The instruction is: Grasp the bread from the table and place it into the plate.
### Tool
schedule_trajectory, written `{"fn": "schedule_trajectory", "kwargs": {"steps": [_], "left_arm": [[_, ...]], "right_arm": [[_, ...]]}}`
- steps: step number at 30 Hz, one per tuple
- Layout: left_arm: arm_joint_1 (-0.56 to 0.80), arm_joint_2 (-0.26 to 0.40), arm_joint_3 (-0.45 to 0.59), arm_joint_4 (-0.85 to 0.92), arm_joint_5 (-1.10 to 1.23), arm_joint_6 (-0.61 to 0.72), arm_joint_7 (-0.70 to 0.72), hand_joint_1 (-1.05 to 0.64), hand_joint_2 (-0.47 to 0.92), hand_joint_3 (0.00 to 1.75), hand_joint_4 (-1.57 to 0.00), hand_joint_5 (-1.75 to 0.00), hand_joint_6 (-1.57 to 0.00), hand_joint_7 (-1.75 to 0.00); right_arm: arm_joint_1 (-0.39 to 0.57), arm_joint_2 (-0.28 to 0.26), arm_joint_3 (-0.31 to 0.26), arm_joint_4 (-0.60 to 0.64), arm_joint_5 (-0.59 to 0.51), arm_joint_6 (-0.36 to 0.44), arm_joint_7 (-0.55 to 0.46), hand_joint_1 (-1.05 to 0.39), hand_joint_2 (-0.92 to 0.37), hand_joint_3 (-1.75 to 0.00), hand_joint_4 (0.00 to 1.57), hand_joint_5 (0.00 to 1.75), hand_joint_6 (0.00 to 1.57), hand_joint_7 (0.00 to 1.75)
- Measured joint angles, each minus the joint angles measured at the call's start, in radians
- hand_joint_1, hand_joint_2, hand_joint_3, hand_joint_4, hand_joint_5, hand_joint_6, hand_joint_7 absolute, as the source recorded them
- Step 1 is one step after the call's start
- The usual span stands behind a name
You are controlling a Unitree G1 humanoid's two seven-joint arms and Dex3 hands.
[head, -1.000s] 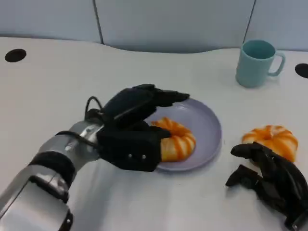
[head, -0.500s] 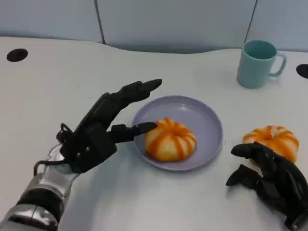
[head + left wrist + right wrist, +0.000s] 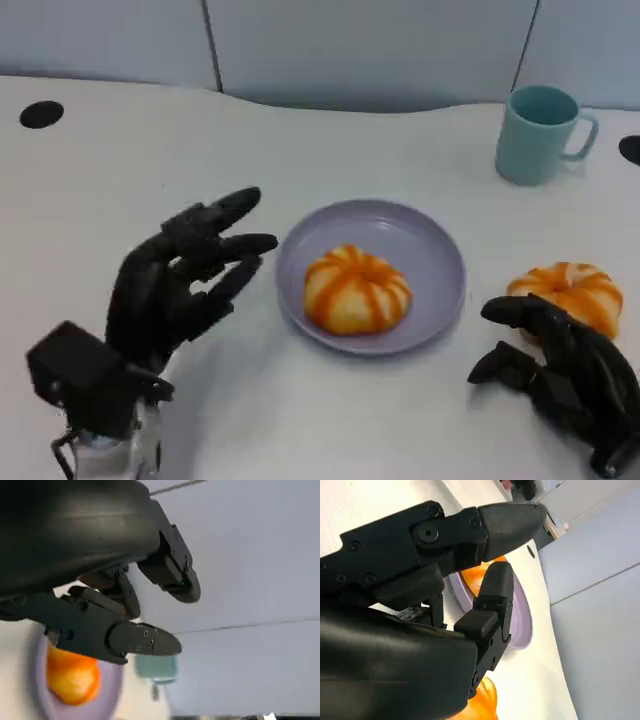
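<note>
Left hand (image 3: 185, 275) empty, beside plated bread (image 3: 356, 289)

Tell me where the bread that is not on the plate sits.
In the head view, the loose bread lies on the table's right side, right of the purple plate, just beyond the right hand.

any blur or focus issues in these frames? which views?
Head view: sharp, even light, soft shadows under the plate and left hand. Left wrist view: bread and mug soft, hand sharper. Right wrist view: fingers crisp, background slightly soft.
</note>
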Motion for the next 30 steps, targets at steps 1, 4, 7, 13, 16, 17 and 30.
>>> {"fn": "schedule_trajectory", "kwargs": {"steps": [1,4,7,13,16,17,30], "left_arm": [[0.014,-0.007,0.005,-0.039,-0.028,0.036,-0.019,-0.39,0.92,0.22,-0.74,-0.83,-0.86,-0.17],[0.039,-0.016,0.007,-0.101,-0.046,0.100,-0.046,-0.39,0.92,0.22,-0.74,-0.84,-0.86,-0.17],[0.060,-0.024,0.023,-0.167,-0.074,0.177,-0.059,-0.38,0.92,0.22,-0.80,-0.89,-0.91,-0.19],[0.138,-0.035,0.050,-0.317,-0.137,0.368,-0.062,-0.53,0.92,0.24,-0.71,-1.31,-0.84,-0.59],[0.260,-0.039,0.065,-0.409,-0.160,0.459,-0.054,-0.56,0.92,0.26,-0.67,-1.42,-0.76,-0.80],[0.293,-0.040,0.070,-0.417,-0.160,0.483,-0.049,-0.56,0.92,0.26,-0.67,-1.43,-0.75,-0.81],[0.321,-0.058,0.094,-0.480,-0.158,0.547,-0.040,-0.57,0.92,0.26,-0.67,-1.44,-0.73,-0.86]], "right_arm": [[0.001,0.000,0.000,-0.001,0.000,0.002,0.000,-0.46,-0.92,-0.18,0.67,1.37,0.67,0.99],[0.001,0.001,-0.001,-0.003,0.000,0.004,0.001,-0.46,-0.92,-0.18,0.67,1.37,0.67,0.98],[0.001,0.003,0.000,-0.004,0.000,0.004,0.001,-0.44,-0.92,-0.21,0.67,1.38,0.66,0.97],[0.001,0.005,0.000,-0.007,-0.004,0.000,0.000,-0.44,-0.92,-0.22,0.65,1.38,0.65,0.96],[0.004,0.006,-0.001,-0.006,-0.004,-0.005,0.003,-0.44,-0.92,-0.22,0.65,1.38,0.64,0.96],[0.005,0.005,-0.002,-0.005,-0.004,-0.007,0.003,-0.44,-0.92,-0.22,0.65,1.38,0.64,0.96],[0.006,0.008,-0.004,-0.003,-0.006,-0.013,0.004,-0.44,-0.92,-0.22,0.64,1.40,0.64,0.97]]}}
